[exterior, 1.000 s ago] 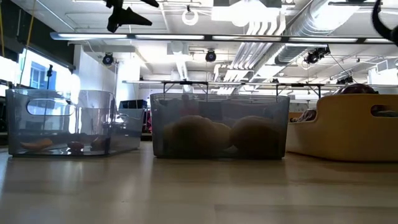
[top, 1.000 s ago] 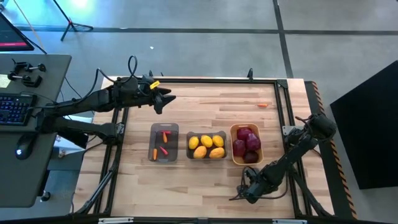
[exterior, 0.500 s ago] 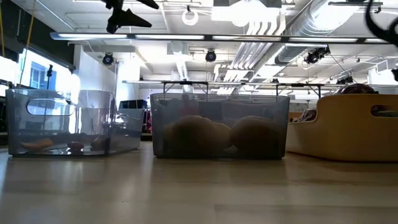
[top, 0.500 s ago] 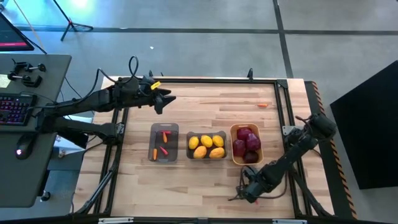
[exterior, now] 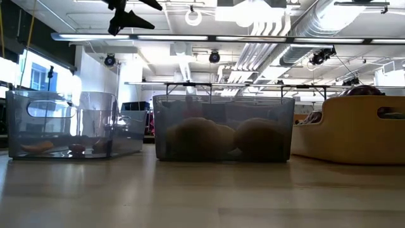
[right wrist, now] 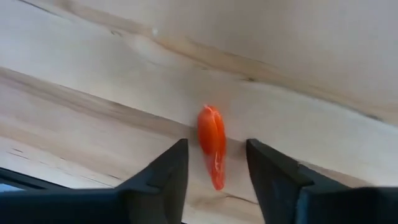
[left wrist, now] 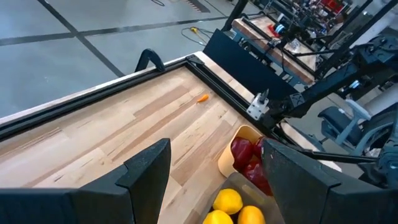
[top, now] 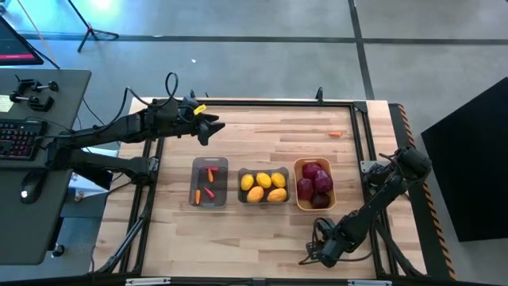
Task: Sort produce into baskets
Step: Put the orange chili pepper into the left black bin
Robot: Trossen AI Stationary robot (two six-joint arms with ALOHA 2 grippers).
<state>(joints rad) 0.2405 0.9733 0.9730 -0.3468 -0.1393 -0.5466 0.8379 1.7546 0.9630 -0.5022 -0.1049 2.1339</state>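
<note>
Three baskets stand in a row mid-table. A grey one holds red-orange peppers, a grey one holds yellow lemons, and an orange one holds dark red apples. My right gripper points down near the table's front edge, right of centre. It is open, and its fingers stand on either side of a small red-orange pepper lying on the wood, without touching it. Another pepper lies at the far right. My left gripper hangs open and empty above the far left.
A black frame rail runs around the tabletop. Bare wood lies between the baskets and the far rail, and in front of the baskets. A desk with a keyboard stands off the table's left side.
My right arm has swung a little toward the table's near edge, and the dark part of it at the low view's top right has left that picture. The baskets and the left arm have stayed put.
</note>
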